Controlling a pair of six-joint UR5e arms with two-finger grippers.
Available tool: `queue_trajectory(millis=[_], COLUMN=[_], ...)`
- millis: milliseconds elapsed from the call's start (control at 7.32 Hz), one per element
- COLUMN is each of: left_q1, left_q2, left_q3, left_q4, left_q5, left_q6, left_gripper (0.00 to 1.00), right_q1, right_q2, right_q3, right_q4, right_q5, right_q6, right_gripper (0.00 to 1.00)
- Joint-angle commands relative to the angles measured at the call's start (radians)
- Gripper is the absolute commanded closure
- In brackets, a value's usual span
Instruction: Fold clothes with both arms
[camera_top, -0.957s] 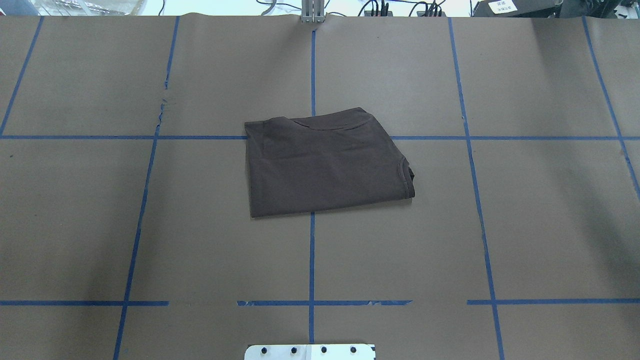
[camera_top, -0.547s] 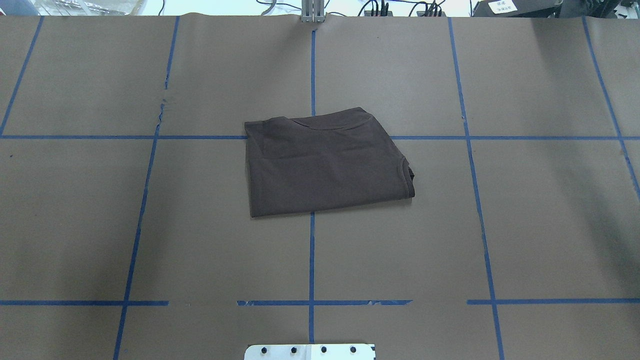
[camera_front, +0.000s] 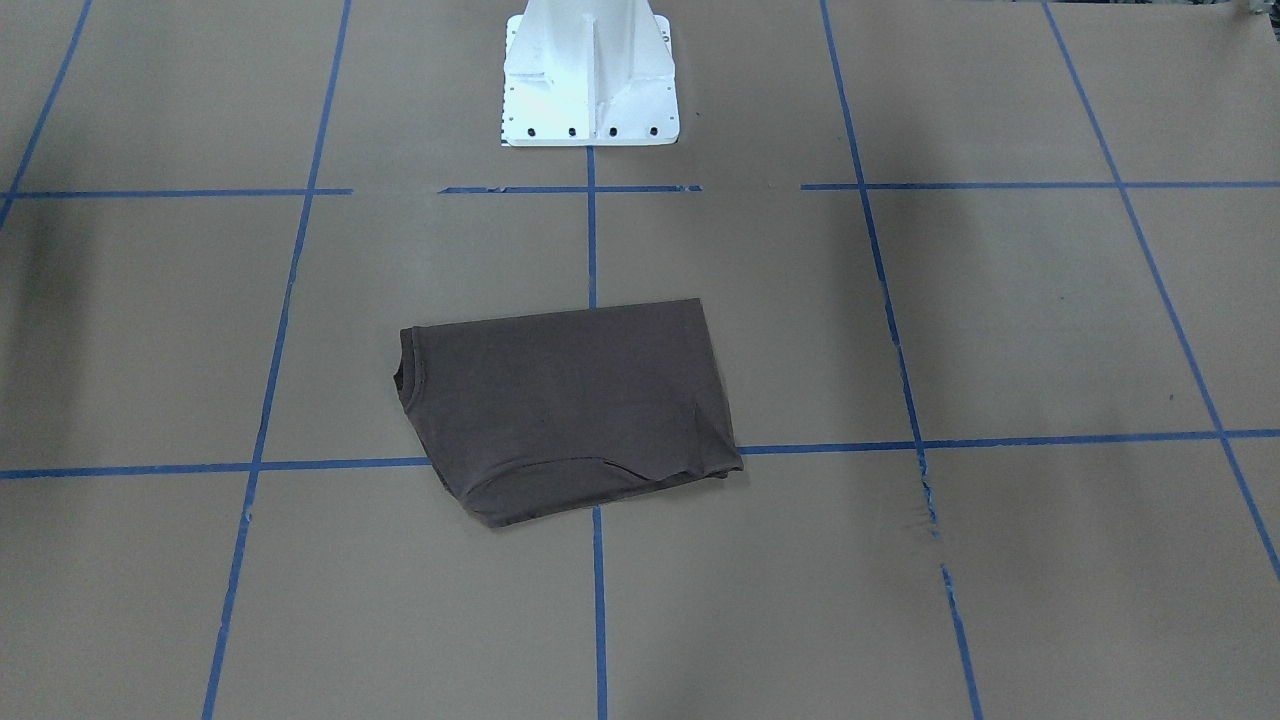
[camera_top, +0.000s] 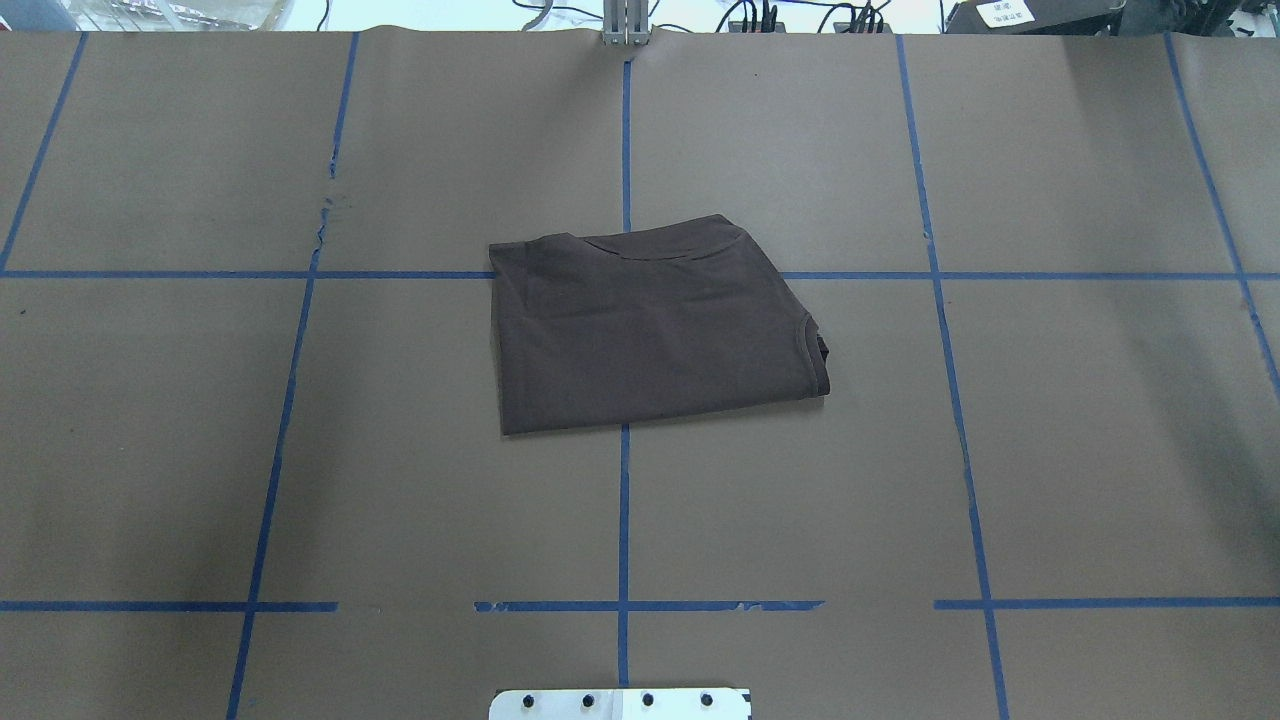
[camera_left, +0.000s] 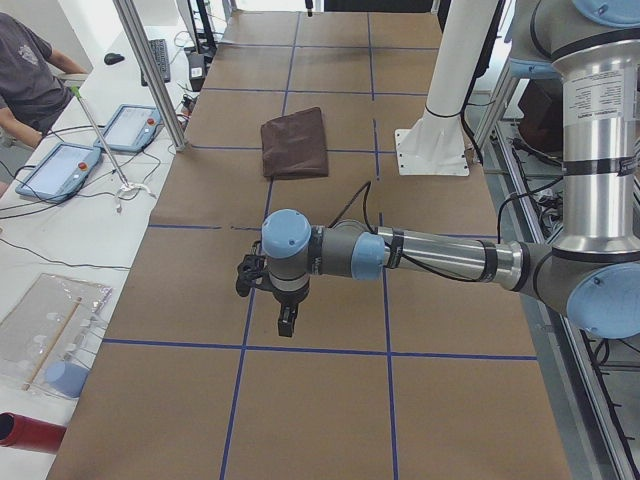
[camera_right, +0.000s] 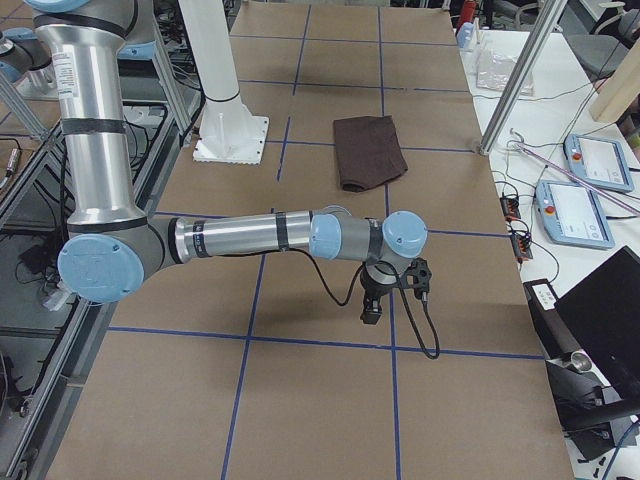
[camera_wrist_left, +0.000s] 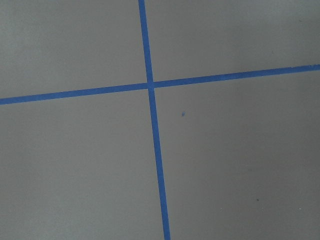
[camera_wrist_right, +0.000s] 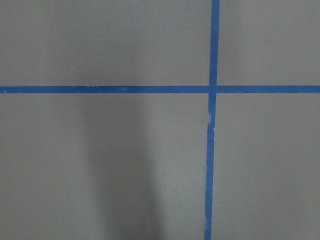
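Observation:
The dark brown-grey T-shirt (camera_top: 650, 325) lies folded into a compact rectangle at the table's middle, collar edge at its right in the overhead view. It also shows in the front view (camera_front: 565, 405), the left side view (camera_left: 294, 143) and the right side view (camera_right: 369, 150). Both arms are out of the overhead and front views. The left gripper (camera_left: 286, 322) hangs over bare table far from the shirt in the left side view. The right gripper (camera_right: 371, 312) does the same in the right side view. I cannot tell whether either is open or shut. Both wrist views show only table and blue tape.
Brown paper covers the table (camera_top: 1000, 450), marked with a grid of blue tape lines. The white pedestal base (camera_front: 590, 75) stands at the robot's side. Teach pendants (camera_left: 60, 165) and a seated operator (camera_left: 30, 75) are off the table's far edge.

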Motion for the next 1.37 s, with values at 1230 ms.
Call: queue_trajectory(millis=[1230], left_q1=[-0.004], left_q2=[-0.007], left_q3=[-0.078], left_q4=[-0.016], left_q5=[-0.066], left_q6=[-0.010], left_gripper=[0.00], right_q1=[0.022], right_q2=[-0.004], right_q3=[0.027], right_q4=[0.000], right_q5=[0.004], right_q6=[0.009], right_gripper=[0.00])
